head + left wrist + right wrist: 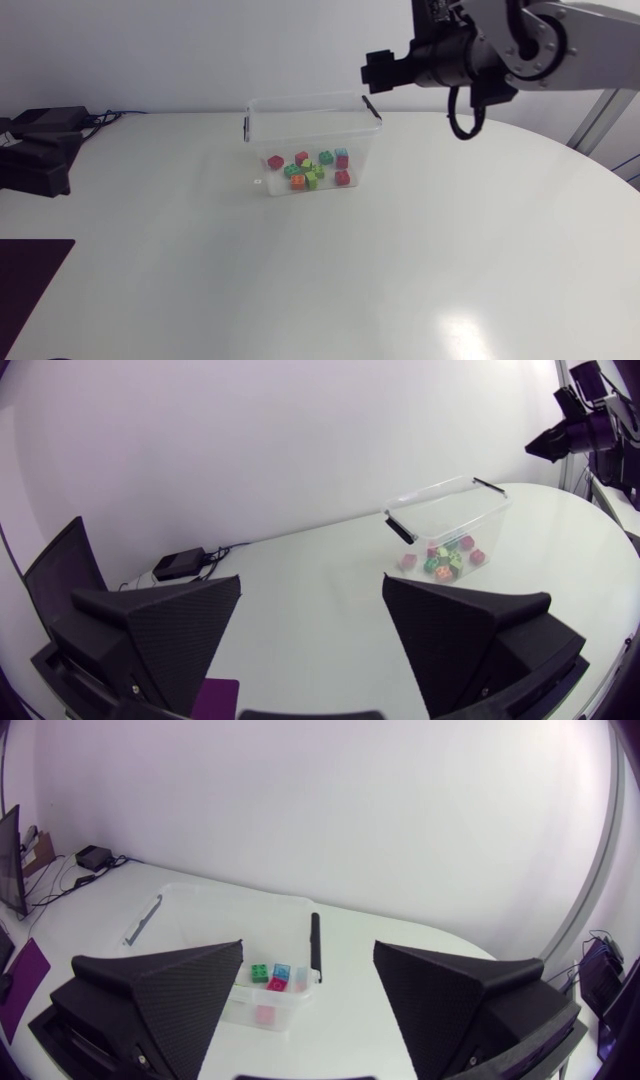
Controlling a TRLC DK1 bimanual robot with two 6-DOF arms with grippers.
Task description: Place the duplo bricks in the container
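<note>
Holds the right gripper [372, 73] spread wide and empty, raised in the air just over the right short end of the clear container [306, 135], with the long side of the container lying across the table from left to right and the coloured bricks [311, 168] below and a little to the left of the fingers. Moves the left gripper [312, 588] through the air, also spread with nothing between, well apart from the container, thus clearly farther than the right one. Finds all visible bricks in a loose heap on the container floor, none outside, and no readable writing or label on them
</note>
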